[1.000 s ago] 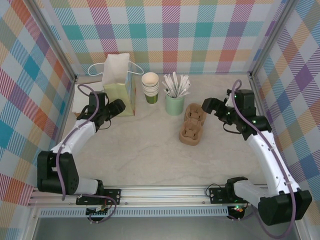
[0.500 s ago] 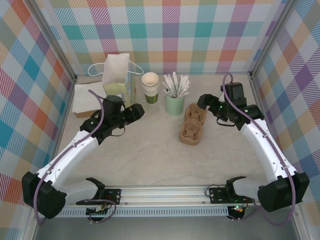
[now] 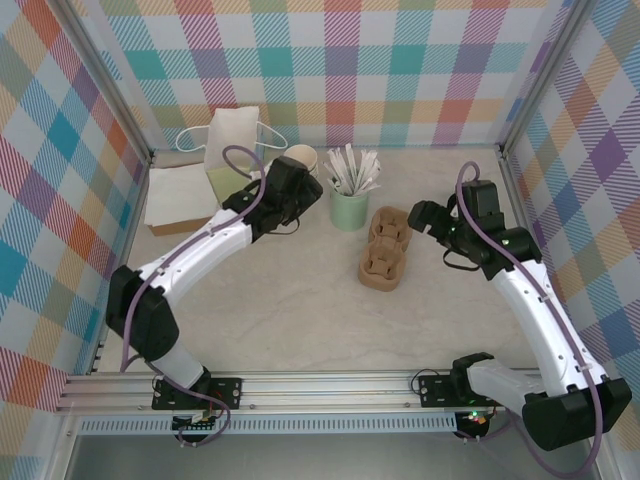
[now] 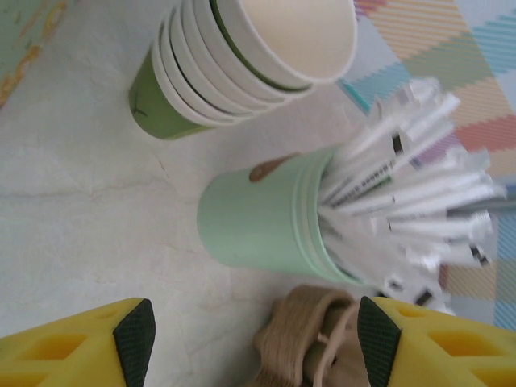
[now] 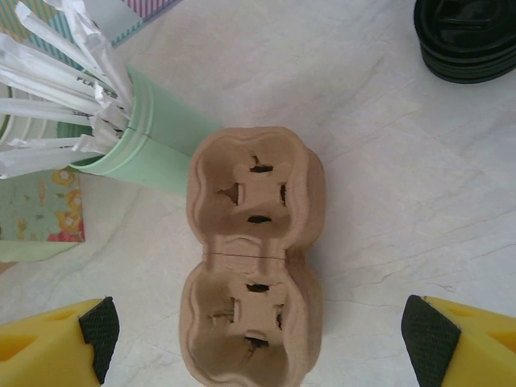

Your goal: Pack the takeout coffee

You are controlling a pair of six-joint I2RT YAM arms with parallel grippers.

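From above, the left arm reached across the desk (image 3: 290, 310) and covered most of the stack of cups (image 3: 300, 154) beside the white paper bag (image 3: 235, 140). The left wrist camera showed that stack clearly: olive-green cups nested together, cream inside, leaning in the frame (image 4: 242, 64). Just beside it stood the mint-green cup (image 4: 258, 222) bristling with white stirrers (image 4: 403, 193). Which single cup was the takeout coffee could not be told, since every olive-green cup in sight sat in that stack. The left claw (image 4: 256, 339) stood fairly wide with nothing between its dark pads (image 4: 133, 330), hovering short of the mint-green cup. The right wrist camera looked straight down into the two wells of the brown pulp carrier (image 5: 250, 258), which touched the mint-green cup's side. It also caught a pile of black lids (image 5: 468, 36) at the frame's corner, a spot the right arm screened in the overhead view. The right claw (image 5: 260, 334) gaped wide and held nothing, poised over the carrier.
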